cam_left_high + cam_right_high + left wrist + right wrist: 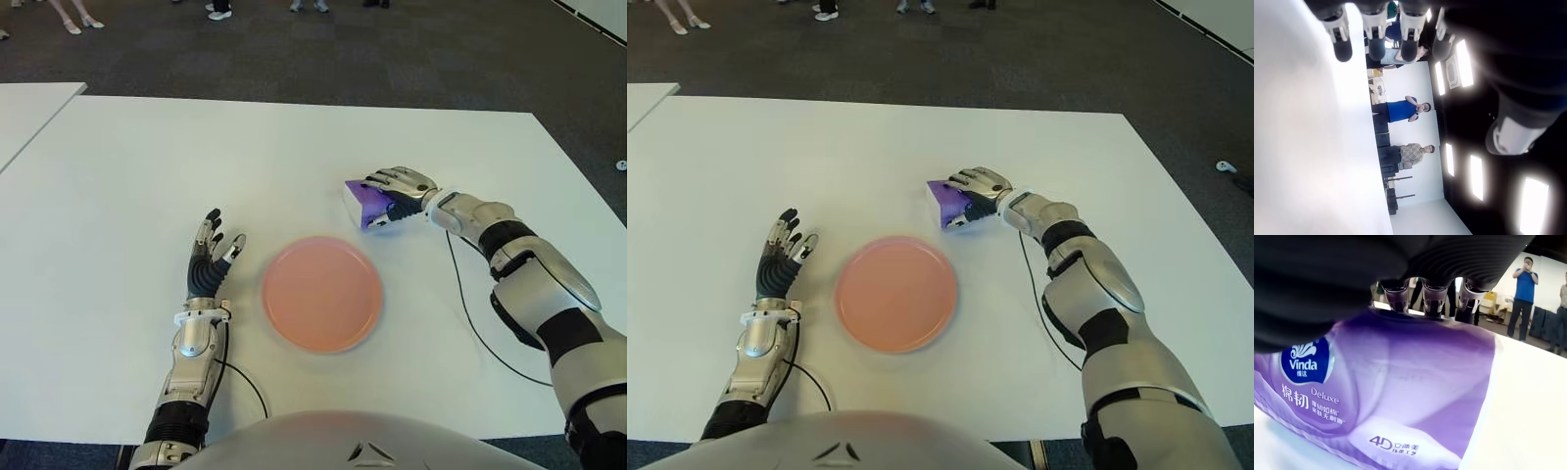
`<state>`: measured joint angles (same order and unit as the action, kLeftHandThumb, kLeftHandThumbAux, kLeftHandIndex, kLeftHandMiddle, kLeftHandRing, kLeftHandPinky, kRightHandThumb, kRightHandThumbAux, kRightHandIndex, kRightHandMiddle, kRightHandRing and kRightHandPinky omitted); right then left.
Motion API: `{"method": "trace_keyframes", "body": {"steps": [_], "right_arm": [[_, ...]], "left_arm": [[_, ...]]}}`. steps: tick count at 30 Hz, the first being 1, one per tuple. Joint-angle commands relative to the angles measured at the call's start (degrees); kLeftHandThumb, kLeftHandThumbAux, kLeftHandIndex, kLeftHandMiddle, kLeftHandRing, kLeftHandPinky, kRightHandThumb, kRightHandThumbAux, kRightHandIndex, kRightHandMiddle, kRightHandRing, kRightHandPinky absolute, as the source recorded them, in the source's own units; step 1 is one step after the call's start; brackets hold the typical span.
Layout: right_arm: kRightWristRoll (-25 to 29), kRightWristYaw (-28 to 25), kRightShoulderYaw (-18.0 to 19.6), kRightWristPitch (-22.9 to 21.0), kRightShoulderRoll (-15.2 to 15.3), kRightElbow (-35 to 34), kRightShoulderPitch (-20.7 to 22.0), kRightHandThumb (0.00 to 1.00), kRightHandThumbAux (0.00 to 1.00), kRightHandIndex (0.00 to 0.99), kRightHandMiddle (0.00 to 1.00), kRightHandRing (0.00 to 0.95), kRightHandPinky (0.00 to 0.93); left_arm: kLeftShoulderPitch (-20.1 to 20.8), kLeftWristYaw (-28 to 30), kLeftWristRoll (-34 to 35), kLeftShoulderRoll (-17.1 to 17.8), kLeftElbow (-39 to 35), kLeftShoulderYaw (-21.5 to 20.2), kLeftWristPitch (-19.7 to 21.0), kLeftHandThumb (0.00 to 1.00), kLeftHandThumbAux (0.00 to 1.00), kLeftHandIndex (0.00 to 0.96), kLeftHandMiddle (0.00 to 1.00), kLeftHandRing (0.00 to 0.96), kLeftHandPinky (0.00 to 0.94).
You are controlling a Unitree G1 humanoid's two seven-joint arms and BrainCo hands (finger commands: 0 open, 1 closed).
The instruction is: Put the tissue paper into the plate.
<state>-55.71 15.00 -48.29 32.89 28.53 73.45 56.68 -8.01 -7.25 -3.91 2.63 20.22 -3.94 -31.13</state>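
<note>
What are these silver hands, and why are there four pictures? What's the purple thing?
The silver hands belong to a robot shaped a bit like a person. Two pictures come from cameras in its head, looking down at a white table. The other two come from little cameras on its wrists, so they look odd and very close up.

On the table lies a round pink plate. The purple thing is a pack of tissue paper. The robot's right hand has its fingers wrapped over the pack, which lies on the table beyond the plate, not in it. The right wrist picture shows the pack up close under the fingers.

The left hand shows left of the plate, fingers spread, holding nothing. People stand far behind.
</note>
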Motion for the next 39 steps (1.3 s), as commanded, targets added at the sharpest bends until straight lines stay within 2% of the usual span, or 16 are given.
{"method": "trace_keyframes", "body": {"steps": [1,13,29,39], "right_arm": [[-3.50,-2.61,-3.94,0.24,-2.36,2.14,-5.13,0.433,0.226,0.000,0.000,0.000,0.000],[-2.44,-2.90,-5.33,-2.43,-4.55,3.93,-9.54,0.407,0.244,0.000,0.000,0.000,0.000],[1.35,-2.33,-4.23,-2.27,-5.21,4.33,-12.95,0.428,0.261,0.000,0.000,0.000,0.000],[4.56,-0.07,-1.38,-3.30,-6.25,4.29,-14.10,0.451,0.284,0.000,0.000,0.000,0.000]], "left_arm": [[-2.44,-0.13,-0.27,-0.32,2.77,-0.12,0.93,0.000,0.533,0.000,0.000,0.000,0.000],[-2.85,-0.68,-0.37,-0.62,2.69,-0.31,1.09,0.000,0.544,0.000,0.000,0.000,0.000],[-4.64,-1.04,-0.84,-0.49,-0.30,-0.65,2.90,0.000,0.541,0.000,0.000,0.000,0.000],[-5.05,-0.69,-0.11,-0.56,-0.71,-1.00,2.31,0.000,0.537,0.000,0.000,0.000,0.000]]}}
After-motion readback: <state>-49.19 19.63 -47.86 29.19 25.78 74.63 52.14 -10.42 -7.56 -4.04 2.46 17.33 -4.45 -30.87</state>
